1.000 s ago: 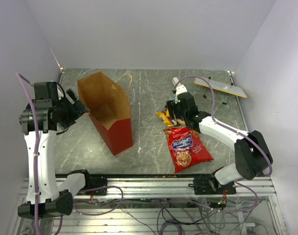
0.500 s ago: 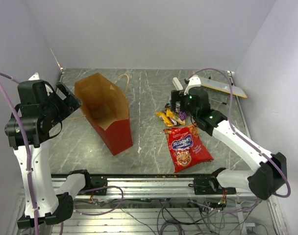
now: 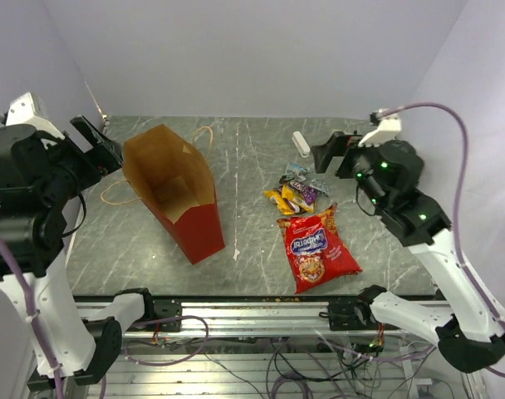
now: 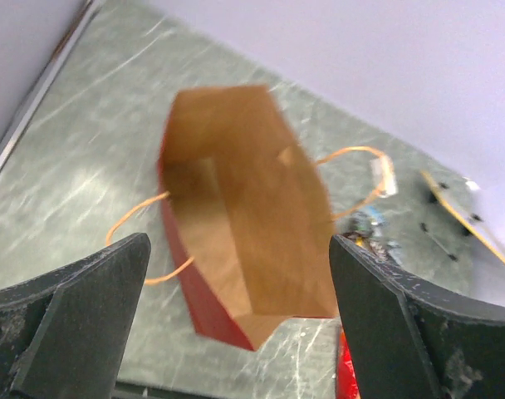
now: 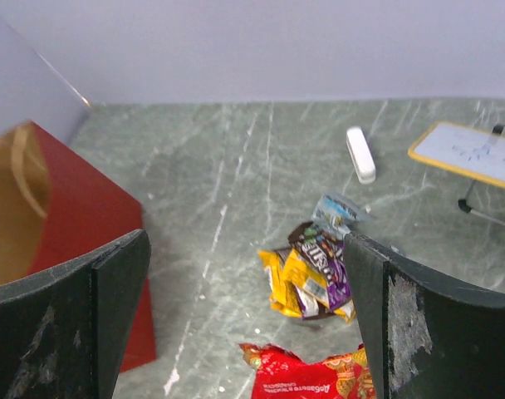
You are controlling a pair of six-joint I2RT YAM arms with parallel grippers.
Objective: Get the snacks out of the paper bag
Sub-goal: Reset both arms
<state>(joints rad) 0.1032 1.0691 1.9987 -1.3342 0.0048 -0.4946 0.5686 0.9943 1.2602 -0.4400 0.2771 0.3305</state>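
The paper bag [image 3: 174,195] stood upright on the left half of the grey table [image 3: 252,166], mouth open and its brown inside showing, with 1 tan loop handle [image 3: 207,133] lying at its far side and 1 at its left; the left gripper [image 4: 237,243] hung high above the bag's left, its 2 jaws spread wide and holding nothing; the right gripper [image 5: 244,239] hung high over the right half of the table, jaws equally wide and empty; the snacks lay outside the bag, well apart from it to its right; the red chip bag [image 3: 319,253] lay flat near the table's front edge; the small candy bars [image 3: 294,195] sat in a loose heap just beyond it; a white oblong block [image 3: 300,143] lay farther back; a flat yellow-edged board [image 5: 473,154] rested at the far right.
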